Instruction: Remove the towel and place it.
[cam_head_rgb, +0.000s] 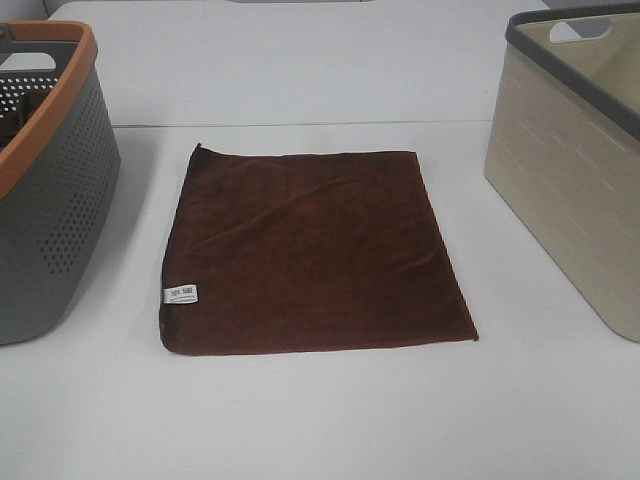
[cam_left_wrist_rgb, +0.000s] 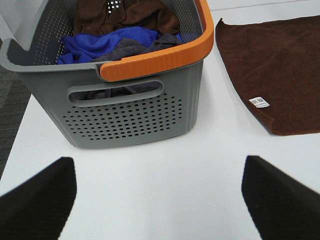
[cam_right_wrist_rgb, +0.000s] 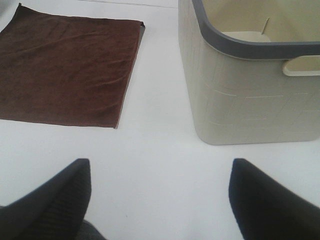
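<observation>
The dark brown towel lies flat and spread out on the white table between the two baskets, with a small white label near its front left corner. It also shows in the left wrist view and the right wrist view. My left gripper is open and empty over bare table in front of the grey basket. My right gripper is open and empty over bare table in front of the beige basket. Neither gripper shows in the exterior high view.
A grey perforated basket with an orange rim stands at the left and holds brown, blue and grey cloths. A beige basket with a grey rim stands at the right; its inside looks empty. White table lies around them.
</observation>
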